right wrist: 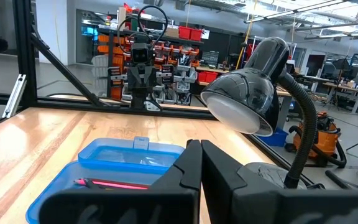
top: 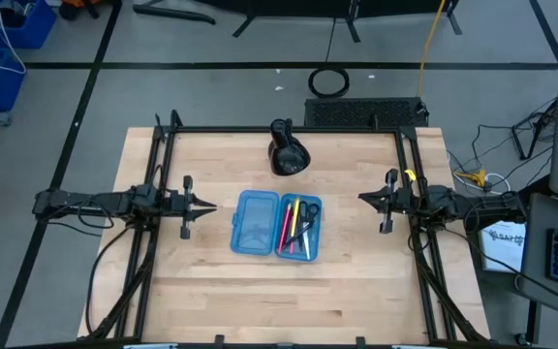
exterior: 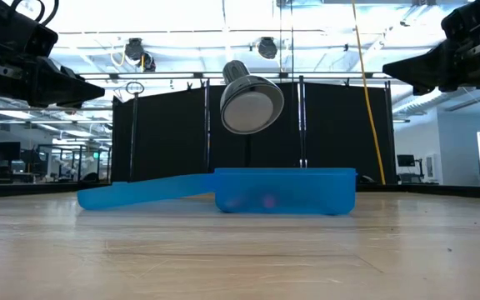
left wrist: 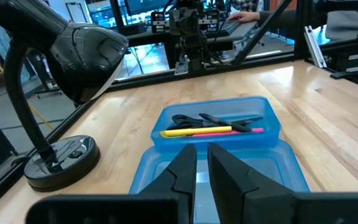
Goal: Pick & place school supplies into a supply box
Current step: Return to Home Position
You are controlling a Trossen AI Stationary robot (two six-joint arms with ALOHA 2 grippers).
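Note:
The blue translucent supply box [top: 275, 225] lies open at the table's middle, the right half flat on the wood, the left half sloping down from the hinge. Its right half [top: 299, 228] holds the school supplies: yellow and pink pens [left wrist: 213, 130], black pens and black-handled scissors [left wrist: 191, 119]. The left half [top: 256, 224] is empty. My left gripper [top: 211, 205] hovers left of the box, slightly open and empty. My right gripper [top: 362, 198] hovers right of the box, shut and empty. Both are raised above the table in the low view, the left gripper [exterior: 90, 87] and the right gripper [exterior: 390, 68].
A black gooseneck desk lamp [top: 288, 153] stands on its round base behind the box, near the table's far edge; its head [exterior: 251, 102] hangs behind the box. Bare wood lies in front of the box and on both sides.

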